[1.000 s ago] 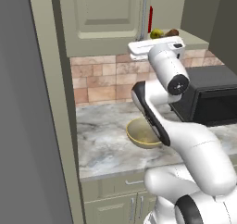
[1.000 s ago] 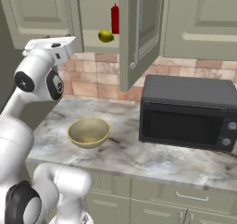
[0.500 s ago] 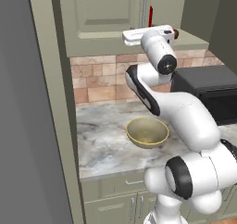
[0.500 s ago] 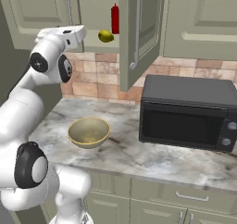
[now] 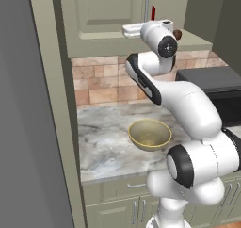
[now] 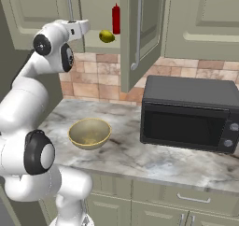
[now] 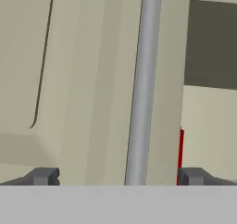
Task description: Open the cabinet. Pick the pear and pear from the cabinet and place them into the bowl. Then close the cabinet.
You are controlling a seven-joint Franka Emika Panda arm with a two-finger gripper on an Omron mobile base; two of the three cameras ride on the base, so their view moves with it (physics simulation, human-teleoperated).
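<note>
While my gripper (image 7: pixel 118 177) has its tips wide apart with nothing between them but air, I want the left door's bar handle (image 7: pixel 143 89) centered, then squeeze and pull slowly. Below sits the bowl (image 6: pixel 89 133) on the counter. Farther back, one pear (image 6: pixel 107 36) lies in the cabinet (image 6: pixel 140 33) beside the red bottle (image 6: pixel 115 18). I cannot find the second pear.

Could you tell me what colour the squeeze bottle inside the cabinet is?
Red; the squeeze bottle shows best in the right base view.
</note>
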